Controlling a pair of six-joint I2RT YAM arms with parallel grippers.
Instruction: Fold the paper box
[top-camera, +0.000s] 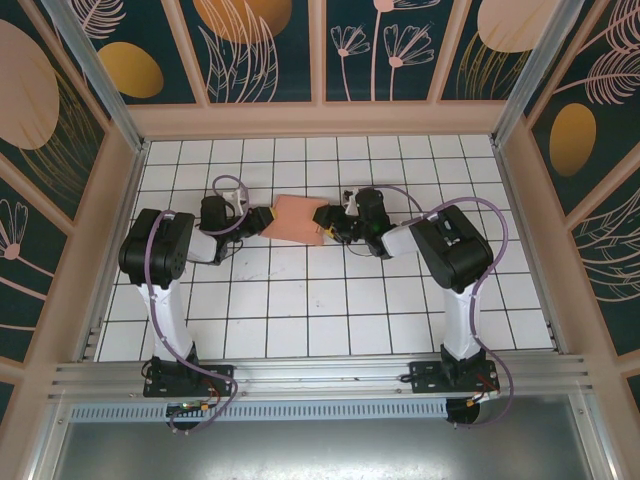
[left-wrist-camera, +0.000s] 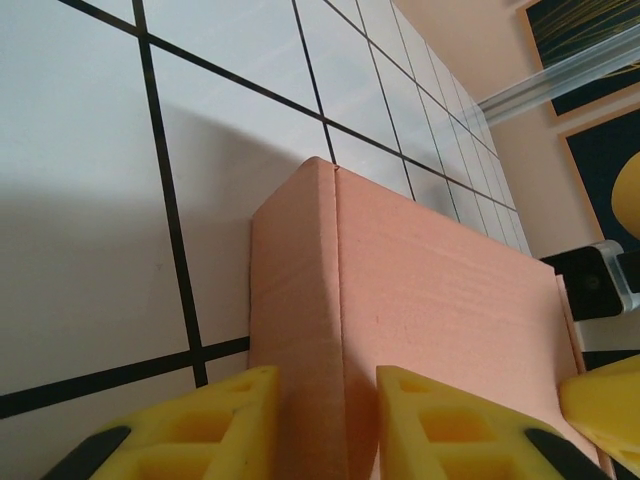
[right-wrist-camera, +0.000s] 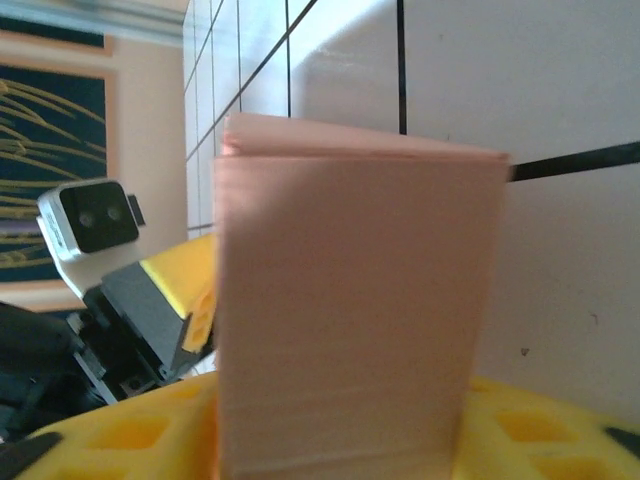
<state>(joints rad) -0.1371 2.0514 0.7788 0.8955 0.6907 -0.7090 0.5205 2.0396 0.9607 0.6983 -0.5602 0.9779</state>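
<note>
The paper box (top-camera: 297, 217) is a salmon-pink folded flat box lying on the tiled floor between my two grippers. My left gripper (top-camera: 262, 220) holds its left end. In the left wrist view the yellow fingers (left-wrist-camera: 215, 425) straddle the box's side wall (left-wrist-camera: 295, 330), shut on it. My right gripper (top-camera: 325, 225) is at the box's right end. Seen from the right wrist, the box's end face (right-wrist-camera: 350, 300) stands between that gripper's yellow fingers (right-wrist-camera: 120, 435), which press against both sides; the picture is blurred.
White tiled floor (top-camera: 300, 300) with black grid lines spreads all round the box. Pink frame walls (top-camera: 320, 120) with aluminium posts close in the back and sides. The left arm's camera and finger (right-wrist-camera: 90, 225) sit just beyond the box in the right wrist view.
</note>
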